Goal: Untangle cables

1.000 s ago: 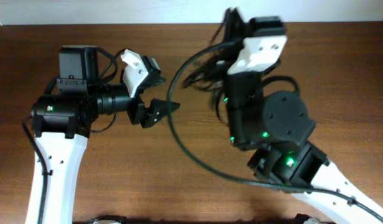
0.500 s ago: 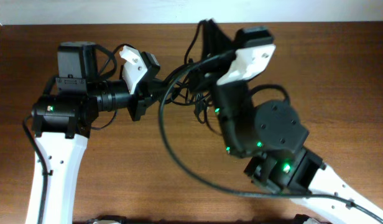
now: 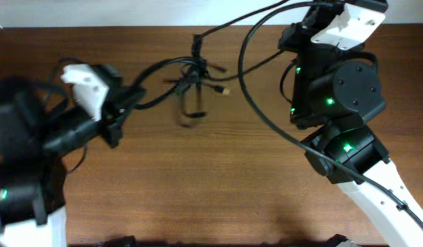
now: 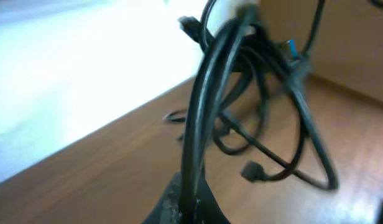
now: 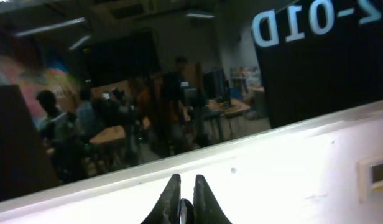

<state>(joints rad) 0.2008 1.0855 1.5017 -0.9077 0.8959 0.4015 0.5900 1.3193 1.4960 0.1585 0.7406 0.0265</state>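
Overhead, soft even light falls on the brown wooden counter [image 3: 198, 192], leaving only faint shadows. The black-and-white left arm [image 3: 53, 134] is smeared with blur. The left wrist view is washed out white at upper left, with the thin black cables [image 4: 207, 106] soft and unfocused and glare on the wood at lower right. The right wrist view is dim, bright only along its pale lower band.

The cables [image 3: 194, 68] hung in a tangled span over the far half of the desk [image 3: 198, 185], strung between the left arm [image 3: 67, 134] and the right arm [image 3: 335, 89], and barred any pass there. The right arm's thick wire [image 3: 256, 110] curved across the middle right. Between the two arms, the near middle of the desk lay open.
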